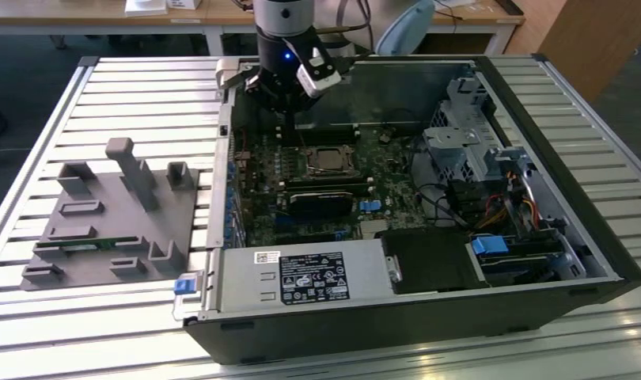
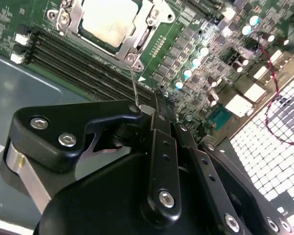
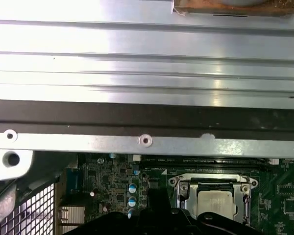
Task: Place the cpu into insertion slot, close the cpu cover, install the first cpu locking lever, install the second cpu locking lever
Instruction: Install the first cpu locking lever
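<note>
Already socketed, the cpu lies near the pincer

Even light fills the exterior view; the computer case is shadowed inside. Glare streaks the counter in the first wrist view and whitens the cpu in the second wrist view.
</note>
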You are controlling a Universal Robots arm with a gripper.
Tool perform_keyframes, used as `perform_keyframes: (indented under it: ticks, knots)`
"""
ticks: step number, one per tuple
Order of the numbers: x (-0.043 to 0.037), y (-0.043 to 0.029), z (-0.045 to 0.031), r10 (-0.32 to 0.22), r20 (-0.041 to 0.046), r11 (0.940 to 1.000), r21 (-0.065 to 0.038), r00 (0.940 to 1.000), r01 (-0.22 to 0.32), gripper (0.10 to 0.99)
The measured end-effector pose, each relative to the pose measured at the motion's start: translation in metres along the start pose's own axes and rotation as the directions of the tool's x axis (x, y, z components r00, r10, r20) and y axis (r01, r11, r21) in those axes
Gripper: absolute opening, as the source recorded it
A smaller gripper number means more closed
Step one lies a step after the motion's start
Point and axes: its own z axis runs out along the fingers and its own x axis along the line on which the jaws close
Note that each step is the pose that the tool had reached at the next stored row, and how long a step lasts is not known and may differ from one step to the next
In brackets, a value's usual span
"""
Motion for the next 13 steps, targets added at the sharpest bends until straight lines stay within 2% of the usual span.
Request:
perform_keyframes:
  ticks: [5, 13]
  knots:
    - [-0.0049, 0.0009, 0.0002, -0.001, 0.0, 1.0, 0.0, 1.0, 0.001, 0.122]
    - [-0.0247, 0.0011, 0.0009, 0.0, 0.0, 1.0, 0.0, 1.0, 0.0, 0.122]
